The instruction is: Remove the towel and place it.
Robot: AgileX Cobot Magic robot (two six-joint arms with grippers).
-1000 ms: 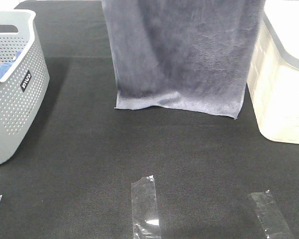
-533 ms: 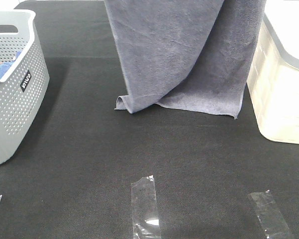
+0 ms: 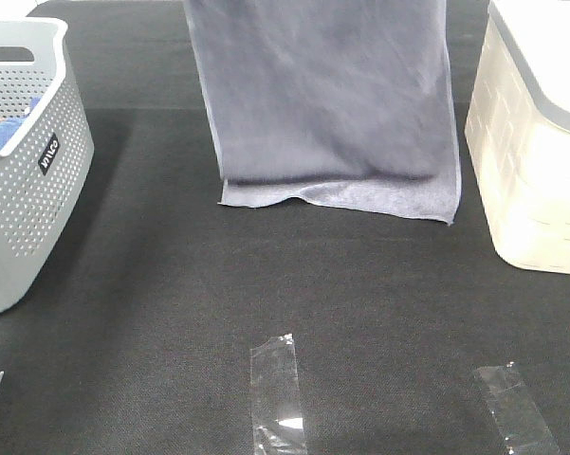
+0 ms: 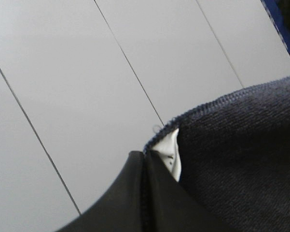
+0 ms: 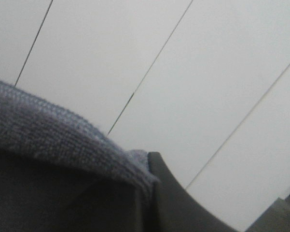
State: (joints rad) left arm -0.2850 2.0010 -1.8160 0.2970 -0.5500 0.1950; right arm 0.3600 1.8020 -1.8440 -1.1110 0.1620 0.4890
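The grey basket point(image 3: 28, 161) is standing at the left of the desk point(image 3: 266, 303). My left gripper point(image 4: 144, 166) and right gripper point(image 5: 147, 191) are each pinching the towel point(image 3: 332, 104). It is hanging mid-desk, lower hem lying on the surface, left of the white bin point(image 3: 536, 171).

Black table point(image 3: 171, 313): grey basket point(image 3: 28, 190), cream bin point(image 3: 536, 190), tape strips point(image 3: 280, 393), towel point(image 3: 341, 194) hem.

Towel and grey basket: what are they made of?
The towel looks like soft terry cloth. It is matte and fuzzy, hangs limp, and has a stitched hem along its lower edge. The grey basket is probably hard moulded plastic, since its walls are smooth and stiff with neat rows of little holes.
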